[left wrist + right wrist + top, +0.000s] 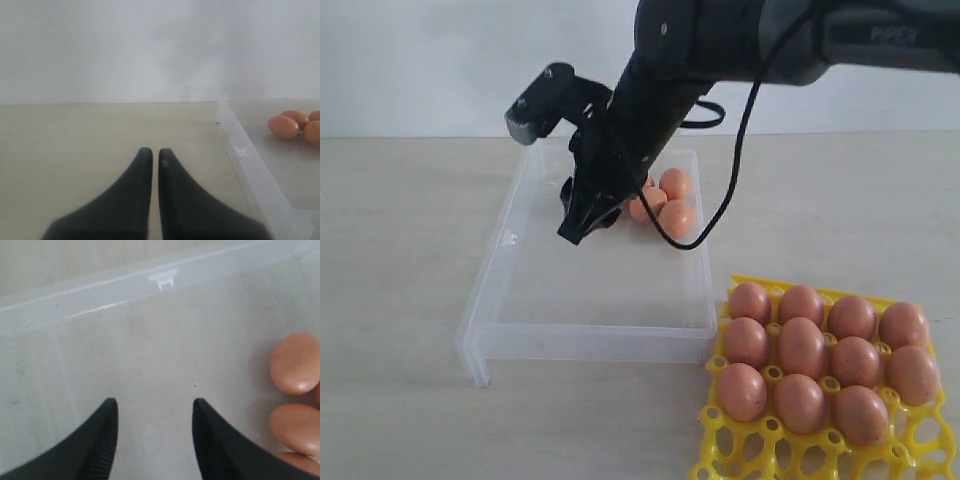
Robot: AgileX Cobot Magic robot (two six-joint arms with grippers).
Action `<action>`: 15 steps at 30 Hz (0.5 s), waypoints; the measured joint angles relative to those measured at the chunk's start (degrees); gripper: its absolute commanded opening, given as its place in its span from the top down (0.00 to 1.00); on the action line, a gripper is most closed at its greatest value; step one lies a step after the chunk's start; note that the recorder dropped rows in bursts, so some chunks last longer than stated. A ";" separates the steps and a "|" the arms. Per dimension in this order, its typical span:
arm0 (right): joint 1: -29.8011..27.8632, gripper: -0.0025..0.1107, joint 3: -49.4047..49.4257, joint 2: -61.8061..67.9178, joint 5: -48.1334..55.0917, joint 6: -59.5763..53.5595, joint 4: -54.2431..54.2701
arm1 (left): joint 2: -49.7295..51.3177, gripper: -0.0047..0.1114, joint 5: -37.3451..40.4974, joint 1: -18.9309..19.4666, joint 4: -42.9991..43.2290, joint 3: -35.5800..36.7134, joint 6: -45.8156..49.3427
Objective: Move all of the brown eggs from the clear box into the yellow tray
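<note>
We count eleven eggs (802, 347) in the one tray (770, 373). In the one box (580, 342) we see three more. There may be a fourth, half hidden.

One word was readable: "PIPER", in faint tone-on-tone capitals on the dark casing of the right arm's upper link (895, 35), at the top right of the exterior view. Lettering was soft and blurred, same dark grey as the casing, but the letters could be made out. Nothing else legible in either wrist view.
</note>
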 measured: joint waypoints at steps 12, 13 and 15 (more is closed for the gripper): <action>0.00 0.57 0.00 8.34 -19.61 15.62 -17.63 | 0.00 0.92 0.00 0.00 0.00 0.00 0.00; 0.00 0.57 0.00 8.55 -20.38 15.74 -18.52 | 0.00 0.92 0.00 0.00 0.00 0.00 0.00; 0.00 0.57 0.00 9.06 -21.34 15.74 -19.55 | 0.00 0.92 0.00 0.00 0.00 0.00 0.00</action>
